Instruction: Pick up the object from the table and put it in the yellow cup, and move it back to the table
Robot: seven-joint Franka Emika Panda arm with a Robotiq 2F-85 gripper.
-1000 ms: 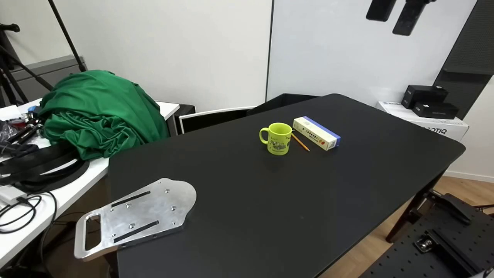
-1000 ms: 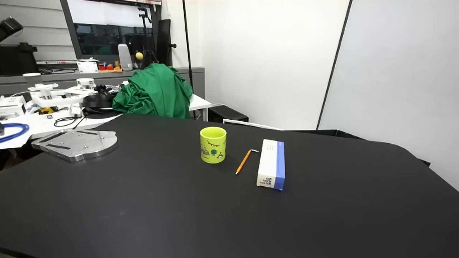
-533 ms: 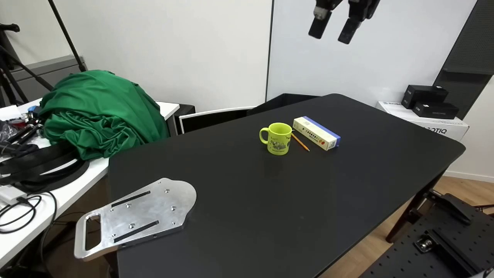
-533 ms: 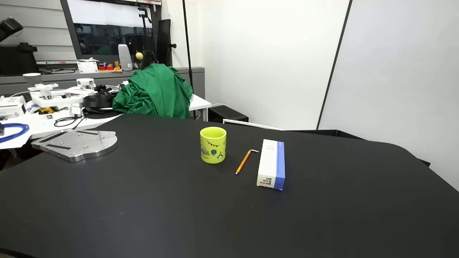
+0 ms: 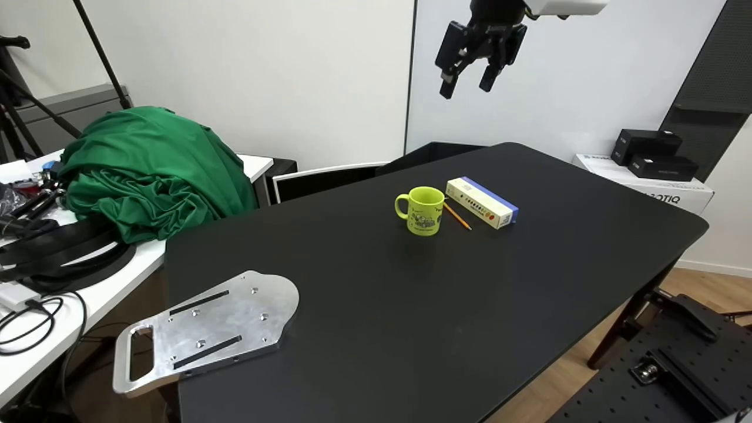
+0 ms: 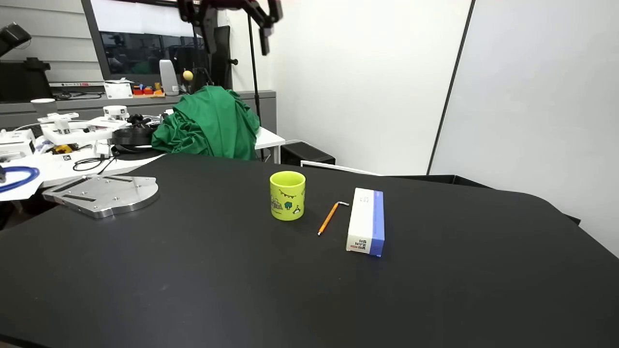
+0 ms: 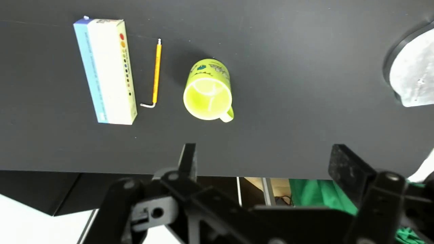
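Above yellow cup (image 5: 425,212) (well off rim), gripper (image 5: 467,87) gapes.

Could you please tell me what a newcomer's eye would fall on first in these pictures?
Probably the bright yellow-green mug standing upright on the black table. Next, likely, come the heaped green cloth on the white desk and the silver plate jutting past the table's edge. The dark, open hand hanging high above the table may follow.

Yellow cup (image 6: 287,198), its handle (image 7: 228,116) hidden in an exterior view
Gripper (image 6: 238,52) cropped there; metal plate (image 7: 413,71) cut off at right in the wrist view.
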